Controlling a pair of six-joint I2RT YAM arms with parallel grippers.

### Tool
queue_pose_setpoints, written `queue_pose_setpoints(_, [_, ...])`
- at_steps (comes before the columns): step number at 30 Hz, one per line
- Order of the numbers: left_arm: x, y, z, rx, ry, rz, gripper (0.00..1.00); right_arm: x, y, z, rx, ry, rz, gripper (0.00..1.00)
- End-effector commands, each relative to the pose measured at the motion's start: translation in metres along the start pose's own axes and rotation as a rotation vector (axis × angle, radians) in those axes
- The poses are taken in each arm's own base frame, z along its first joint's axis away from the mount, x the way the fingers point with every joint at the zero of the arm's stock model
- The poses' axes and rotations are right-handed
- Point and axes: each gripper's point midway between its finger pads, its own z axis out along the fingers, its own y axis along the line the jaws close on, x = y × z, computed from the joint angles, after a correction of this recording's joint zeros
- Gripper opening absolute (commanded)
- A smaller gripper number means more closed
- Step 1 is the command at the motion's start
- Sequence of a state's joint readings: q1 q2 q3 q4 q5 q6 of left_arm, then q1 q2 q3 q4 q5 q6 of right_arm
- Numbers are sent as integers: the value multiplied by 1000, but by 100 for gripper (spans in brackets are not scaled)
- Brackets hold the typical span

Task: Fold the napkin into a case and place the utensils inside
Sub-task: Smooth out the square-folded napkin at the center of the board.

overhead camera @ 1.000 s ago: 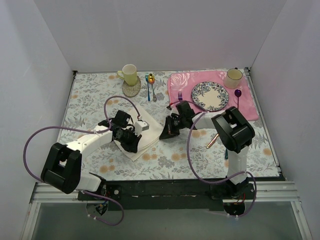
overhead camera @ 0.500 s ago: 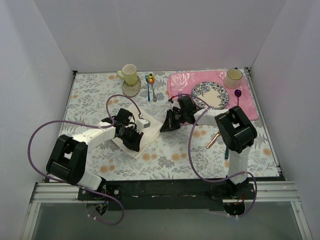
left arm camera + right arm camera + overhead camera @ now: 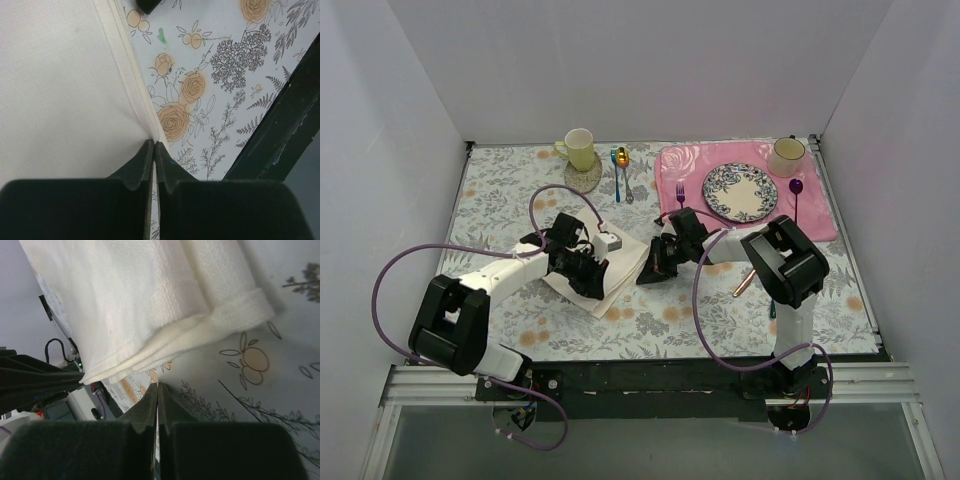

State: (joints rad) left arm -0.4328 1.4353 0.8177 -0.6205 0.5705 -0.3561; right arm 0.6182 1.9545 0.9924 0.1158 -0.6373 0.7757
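The cream napkin point(image 3: 620, 268) lies folded in several layers on the flowered tablecloth between my two grippers. My left gripper point(image 3: 590, 287) is shut on the napkin's near edge, and in the left wrist view a strip of the napkin point(image 3: 60, 75) is pinched at my left gripper's point(image 3: 153, 144) tips. My right gripper point(image 3: 646, 274) is shut and holds nothing. In the right wrist view my right gripper's point(image 3: 157, 385) tips rest on the tablecloth just short of the stacked edges of the napkin point(image 3: 140, 295). The copper knife point(image 3: 744, 281) lies by the right arm. A bit of the teal spoon handle point(image 3: 772, 311) shows beside that arm.
At the back stand a yellow mug point(image 3: 578, 148) on a coaster, a blue fork and a gold spoon. The pink placemat point(image 3: 820, 218) carries a patterned plate point(image 3: 739, 192), a cup point(image 3: 786, 155), a purple fork point(image 3: 680, 190) and a purple spoon point(image 3: 797, 190). The black table edge point(image 3: 280, 130) runs close by.
My right gripper swung a little toward the back, then came down and left to the napkin's right edge. My left gripper shifted slightly toward the back, still on the napkin.
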Motion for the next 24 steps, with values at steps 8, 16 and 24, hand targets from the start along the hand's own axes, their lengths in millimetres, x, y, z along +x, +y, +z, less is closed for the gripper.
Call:
queue_pose_setpoints(8, [-31, -23, -19, 81, -121, 59, 0, -8, -4, 18, -8, -10, 80, 1])
queue_pose_setpoints(16, [-38, -30, -20, 117, -136, 51, 0, -3, -9, 18, 2, -2, 88, 1])
queue_pose_setpoints(24, [-35, -40, -11, 157, -119, 60, 0, -2, -10, 18, 3, -1, 89, 1])
